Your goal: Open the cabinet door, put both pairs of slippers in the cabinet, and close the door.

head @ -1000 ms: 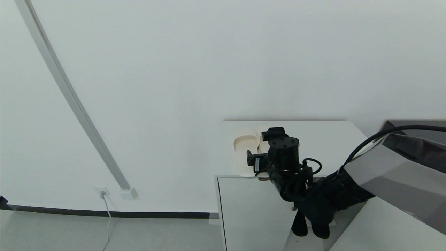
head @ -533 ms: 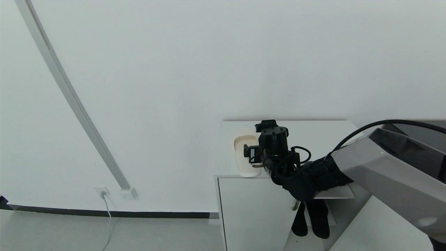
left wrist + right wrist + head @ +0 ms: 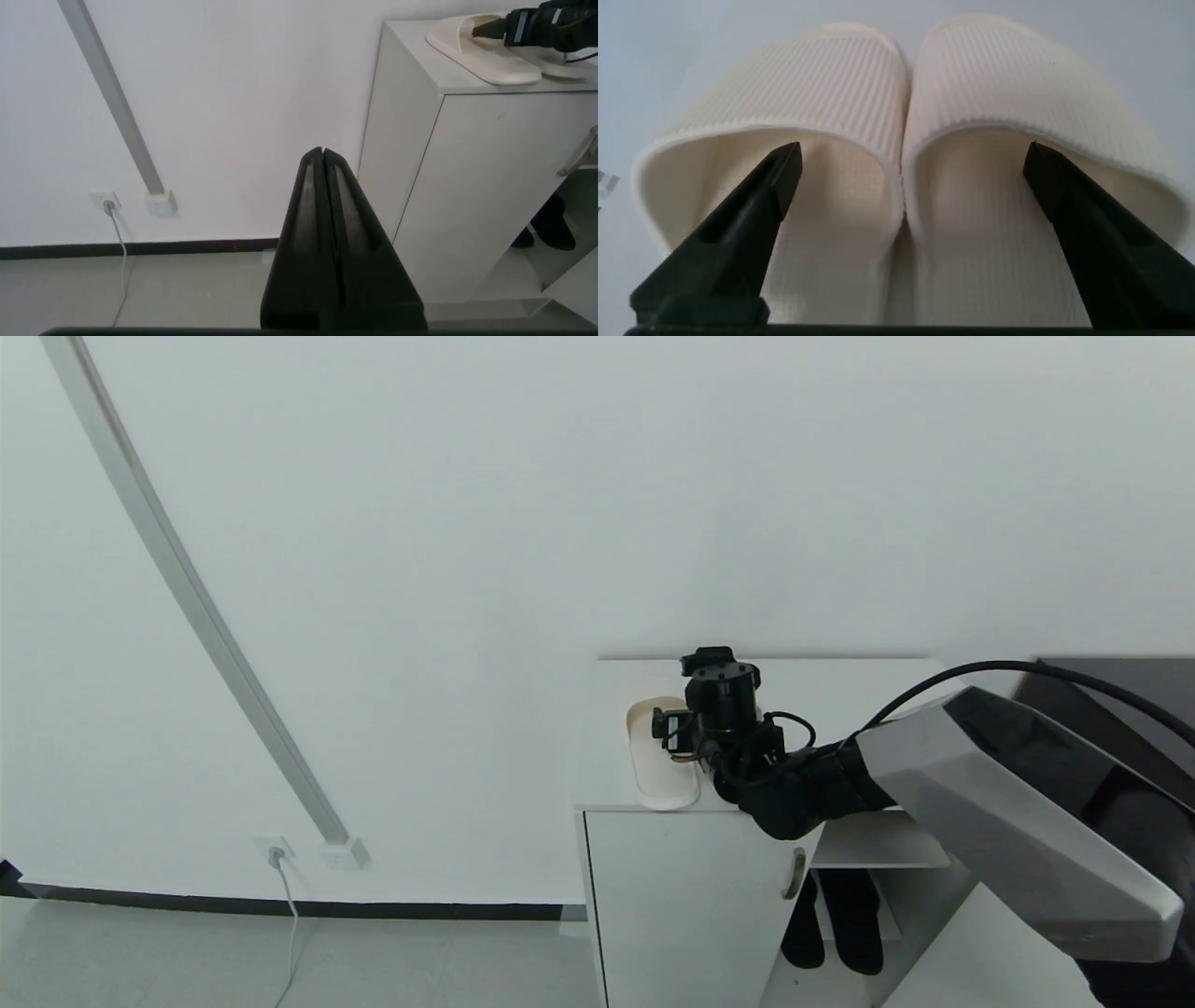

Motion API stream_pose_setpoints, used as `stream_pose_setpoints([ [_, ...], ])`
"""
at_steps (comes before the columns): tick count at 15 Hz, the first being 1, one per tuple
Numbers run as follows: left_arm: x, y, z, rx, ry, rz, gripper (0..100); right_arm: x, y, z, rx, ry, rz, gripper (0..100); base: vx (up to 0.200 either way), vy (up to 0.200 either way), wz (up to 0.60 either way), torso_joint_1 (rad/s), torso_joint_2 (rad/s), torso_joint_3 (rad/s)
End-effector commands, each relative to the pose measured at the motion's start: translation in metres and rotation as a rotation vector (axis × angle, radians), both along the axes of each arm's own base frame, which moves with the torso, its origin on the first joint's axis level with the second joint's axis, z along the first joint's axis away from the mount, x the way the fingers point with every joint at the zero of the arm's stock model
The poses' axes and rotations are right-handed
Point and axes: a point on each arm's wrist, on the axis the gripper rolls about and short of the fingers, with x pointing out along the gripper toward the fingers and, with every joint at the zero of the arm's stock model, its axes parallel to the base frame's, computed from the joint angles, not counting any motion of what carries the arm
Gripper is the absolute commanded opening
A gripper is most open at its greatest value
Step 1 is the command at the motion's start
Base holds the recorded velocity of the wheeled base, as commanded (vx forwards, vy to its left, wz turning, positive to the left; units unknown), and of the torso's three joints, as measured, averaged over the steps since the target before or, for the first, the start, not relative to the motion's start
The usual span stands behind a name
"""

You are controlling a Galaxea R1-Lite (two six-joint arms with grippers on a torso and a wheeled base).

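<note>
In the head view, a pair of cream slippers (image 3: pixel 661 761) lies on the left front corner of the white cabinet (image 3: pixel 686 905), partly hidden under the right arm (image 3: pixel 943 761). Black slippers (image 3: pixel 845 919) sit inside the open right half. A grey trunking strip (image 3: pixel 187 588) slants down the wall to a wall socket (image 3: pixel 273 851). In the left wrist view, the left gripper (image 3: pixel 323 224) is pressed together and empty, well apart from the cabinet. In the right wrist view, the right gripper (image 3: pixel 912 159) is spread wide, one finger over each slipper's opening. The rounded, ribbed straps touch side by side.
</note>
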Motion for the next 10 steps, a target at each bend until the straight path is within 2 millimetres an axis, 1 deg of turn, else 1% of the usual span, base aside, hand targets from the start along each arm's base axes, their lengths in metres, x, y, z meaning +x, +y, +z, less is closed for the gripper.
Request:
stream_pose_setpoints([
  [1,0.0,0.0,0.0,0.0,0.001,0.001,0,0.005,0.001,-0.008,-0.004,0.005,-0.003,100,0.0,0.0,0.0,0.0,0.0,0.0],
  [2,0.0,0.0,0.0,0.0,0.001,0.001,0,0.008,0.001,-0.005,0.004,-0.006,-0.007,0,0.0,0.0,0.0,0.0,0.0,0.0],
  [4,0.0,0.0,0.0,0.0,0.001,0.001,0,0.009,0.002,0.0,0.016,-0.019,0.002,0,0.0,0.0,0.0,0.0,0.0,0.0],
  [8,0.0,0.0,0.0,-0.001,0.001,0.003,0,0.011,0.003,-0.004,0.011,-0.01,0.008,0,0.0,0.0,0.0,0.0,0.0,0.0],
  [9,0.0,0.0,0.0,0.0,0.001,0.003,0,0.01,0.001,0.002,0.022,-0.019,0.004,0,0.0,0.0,0.0,0.0,0.0,0.0],
  [10,0.0,0.0,0.0,-0.001,0.001,0.003,0,0.009,-0.005,0.01,0.028,-0.025,-0.006,0,0.0,0.0,0.0,0.0,0.0,0.0],
])
